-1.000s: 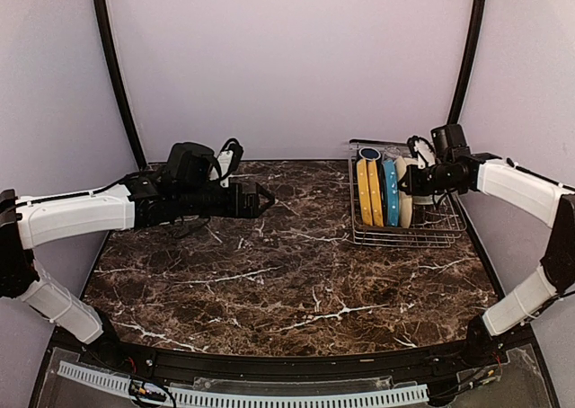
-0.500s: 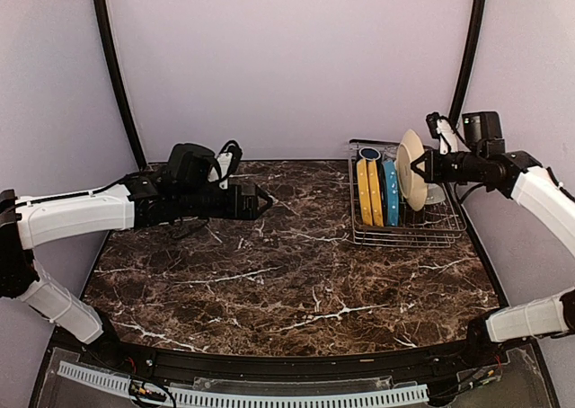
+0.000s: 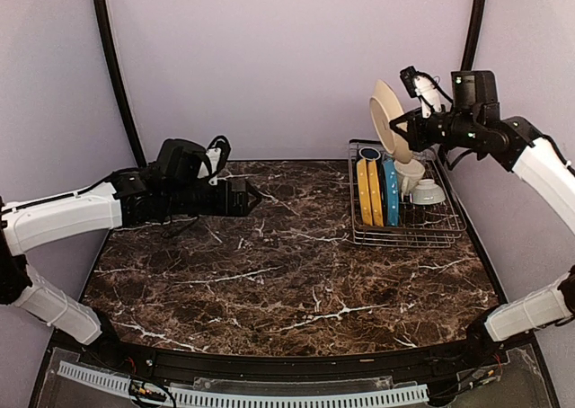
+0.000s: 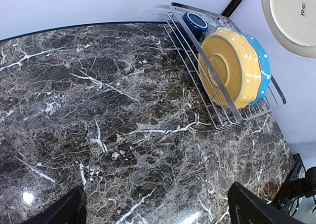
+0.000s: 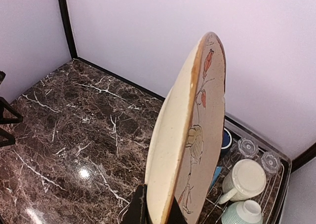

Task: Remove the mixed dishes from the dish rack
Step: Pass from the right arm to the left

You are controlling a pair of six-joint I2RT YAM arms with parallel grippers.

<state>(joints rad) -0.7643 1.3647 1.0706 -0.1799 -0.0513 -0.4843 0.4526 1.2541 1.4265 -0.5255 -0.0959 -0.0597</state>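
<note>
My right fingers (image 3: 407, 131) are clamped on the rim of a cream plate (image 3: 386, 120), which I'm holding on edge in the air above the far end of the rack (image 3: 404, 238). From the right wrist camera the plate stands nearly upright, with an orange flower painted on the face turned toward 3 o'clock. It touches nothing but my fingers.

The rack sits at about 2 o'clock on the tabletop (image 3: 269, 273), close to the back wall. Two yellow plates (image 3: 367, 192) stand on edge in its 9 o'clock side, and a blue dotted plate (image 3: 390, 192) stands just beside them toward 3 o'clock. A navy mug (image 3: 369, 154) is at the rack's 11 o'clock corner. A cream mug (image 3: 411, 172) lies in the 3 o'clock half, with a pale green bowl (image 3: 428, 192) just beside it at 5 o'clock. Two clear tumblers (image 5: 248, 147) are at the far end, beyond the cream mug.

My left fingers (image 3: 252, 195) are spread wide and hold nothing. They hover over bare marble at about 10 o'clock, pointing toward the rack and well apart from it.
</note>
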